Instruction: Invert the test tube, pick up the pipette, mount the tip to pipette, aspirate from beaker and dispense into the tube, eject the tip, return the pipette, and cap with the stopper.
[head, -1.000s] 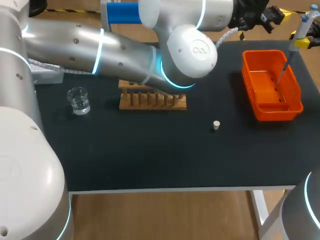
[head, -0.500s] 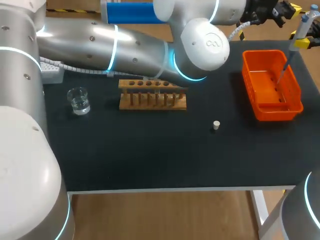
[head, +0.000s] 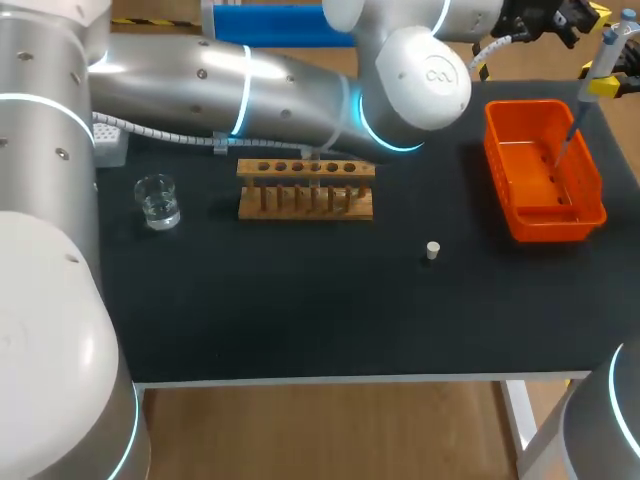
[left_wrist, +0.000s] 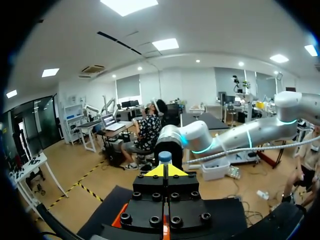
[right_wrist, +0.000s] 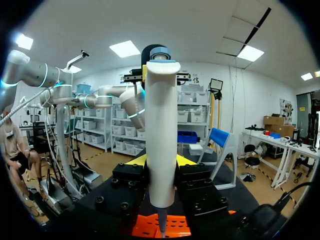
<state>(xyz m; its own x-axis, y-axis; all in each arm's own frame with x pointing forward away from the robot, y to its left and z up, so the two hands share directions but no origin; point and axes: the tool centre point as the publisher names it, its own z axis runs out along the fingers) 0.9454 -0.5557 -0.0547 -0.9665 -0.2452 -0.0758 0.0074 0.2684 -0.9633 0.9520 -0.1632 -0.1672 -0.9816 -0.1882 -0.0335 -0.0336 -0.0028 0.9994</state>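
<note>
The right hand grips the pipette, tip seemingly still mounted, over the orange bin at the bench's two o'clock, the left hand closed empty by its plunger, so ejection looks current, with pipette return and the stopper at the rack's four o'clock left.

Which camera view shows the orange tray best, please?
The head view: the whole orange tray is seen from above, at the table's right side. The right wrist view shows only a part of it under the pipette that the right hand holds. The left wrist view shows only orange slivers under the left hand.
</note>
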